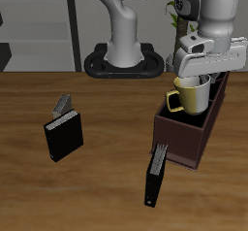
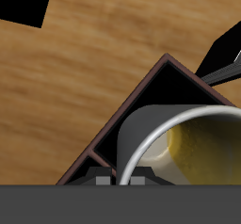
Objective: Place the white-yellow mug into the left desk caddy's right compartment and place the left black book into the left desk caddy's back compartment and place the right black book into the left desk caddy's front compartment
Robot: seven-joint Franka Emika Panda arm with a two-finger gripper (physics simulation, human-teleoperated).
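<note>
1 mug (image 1: 192, 97), 1 caddy (image 1: 184, 138), 3 books (image 1: 65, 137)

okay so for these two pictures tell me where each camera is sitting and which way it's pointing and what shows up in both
Exterior view: in front of and above the table, facing the robot; shows its white arm and the gripper holding the white-yellow mug over the left desk caddy, with two black books and a grey patterned book on the table.
Wrist view: on the gripper, looking down at the mug and the caddy's corner; little of the robot shows.
Shared: mug, caddy, wooden table.
</note>
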